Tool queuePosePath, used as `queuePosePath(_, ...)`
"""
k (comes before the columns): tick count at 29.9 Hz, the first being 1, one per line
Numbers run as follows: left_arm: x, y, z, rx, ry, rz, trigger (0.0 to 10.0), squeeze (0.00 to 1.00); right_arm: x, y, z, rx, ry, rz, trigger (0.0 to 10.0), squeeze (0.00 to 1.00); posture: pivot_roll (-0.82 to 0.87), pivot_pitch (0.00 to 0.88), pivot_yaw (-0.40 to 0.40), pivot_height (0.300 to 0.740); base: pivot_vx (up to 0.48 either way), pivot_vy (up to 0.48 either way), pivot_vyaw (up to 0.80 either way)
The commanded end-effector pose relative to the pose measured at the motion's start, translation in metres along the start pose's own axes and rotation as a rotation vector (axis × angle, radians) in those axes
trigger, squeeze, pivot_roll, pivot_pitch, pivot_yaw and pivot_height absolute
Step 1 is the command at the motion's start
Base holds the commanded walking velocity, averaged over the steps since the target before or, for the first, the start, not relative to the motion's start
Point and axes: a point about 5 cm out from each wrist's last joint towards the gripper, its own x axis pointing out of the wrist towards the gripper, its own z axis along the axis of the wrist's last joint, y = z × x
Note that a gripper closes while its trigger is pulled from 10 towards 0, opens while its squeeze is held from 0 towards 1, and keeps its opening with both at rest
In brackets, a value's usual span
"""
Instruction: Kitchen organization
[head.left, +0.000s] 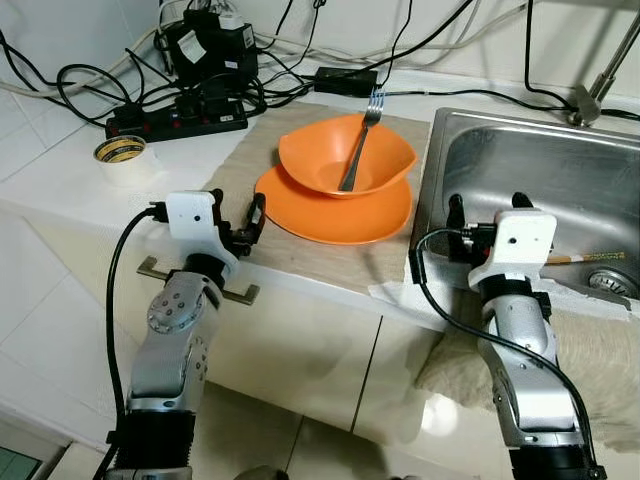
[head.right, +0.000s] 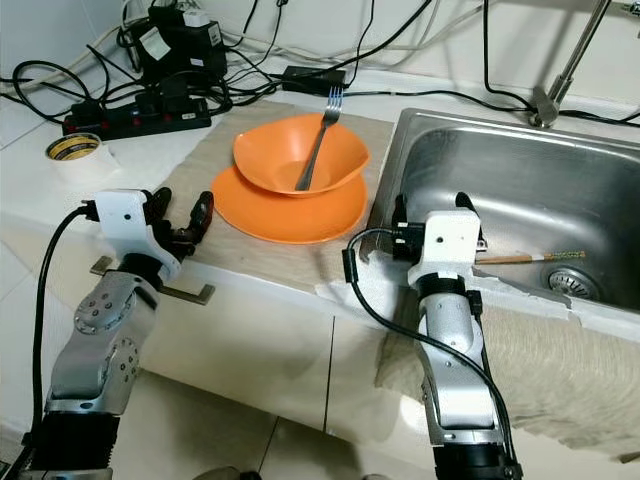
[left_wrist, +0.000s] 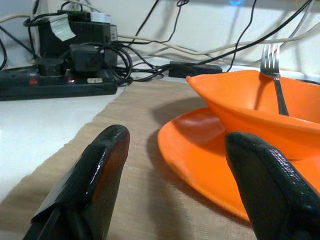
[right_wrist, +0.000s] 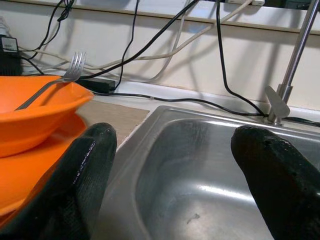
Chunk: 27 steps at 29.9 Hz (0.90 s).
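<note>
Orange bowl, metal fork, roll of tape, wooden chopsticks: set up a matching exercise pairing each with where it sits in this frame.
Things:
1. Orange bowl
2. Metal fork
3. Yellow-and-black roll of tape
4. Wooden chopsticks

Places:
A. Lying in the steel sink near the drain
B. On the white counter beside the black power strip
C. Stacked on the orange plate
D. Leaning inside the bowl, tines up

Pairs: 1-C, 2-D, 3-B, 4-A
</note>
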Motion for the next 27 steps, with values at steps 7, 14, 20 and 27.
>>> queuePosePath(7, 0.008, -0.002, 0.002, 0.006, -0.001, -0.034, 10.0, 0.00, -0.001, 0.001, -0.001, -0.007, -0.009, -0.004, 10.0, 0.00, -0.09, 0.000, 0.052, 0.740, 0.000, 0.000, 0.00)
queuePosePath(14, 0.014, -0.005, 0.013, 0.029, -0.042, -0.054, 10.0, 0.00, -0.003, 0.005, -0.006, -0.011, -0.001, 0.015, 10.0, 0.00, -0.07, 0.000, 0.054, 0.740, 0.000, 0.000, 0.00)
queuePosePath(20, 0.023, -0.003, 0.024, 0.020, -0.034, -0.058, 10.0, 0.00, -0.003, 0.009, -0.009, -0.001, 0.011, 0.021, 10.0, 0.00, -0.06, 0.000, 0.057, 0.740, 0.000, 0.000, 0.00)
queuePosePath(27, 0.039, -0.010, 0.029, -0.055, 0.004, -0.083, 10.0, 0.00, 0.000, 0.013, -0.009, 0.006, 0.009, 0.030, 10.0, 0.00, -0.06, 0.000, 0.059, 0.740, 0.000, 0.000, 0.00)
